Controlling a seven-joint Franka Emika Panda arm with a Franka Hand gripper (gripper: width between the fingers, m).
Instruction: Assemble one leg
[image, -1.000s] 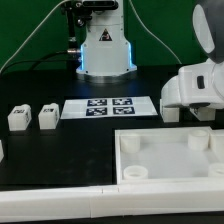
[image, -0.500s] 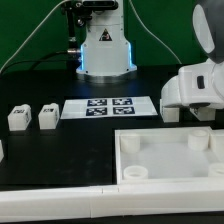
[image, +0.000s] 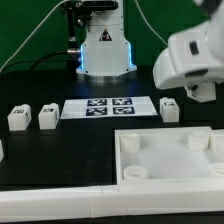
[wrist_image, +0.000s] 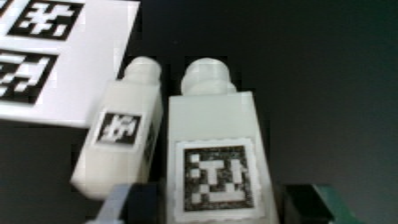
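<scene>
Arm (image: 190, 60) lifted since earlier frame — leg (wrist_image: 214, 150) between jaws; jaws closed on it, gripping; second leg (wrist_image: 121, 125) just beside.

White leg (wrist_image: 214, 115), black-and-white tag (wrist_image: 217, 172), black table (image: 60, 150), green backdrop (image: 30, 20)

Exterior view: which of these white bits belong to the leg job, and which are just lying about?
Job, likely: leg at the exterior view's right, square tray-like part.
Lying about: two legs at its left, marker board.
</scene>
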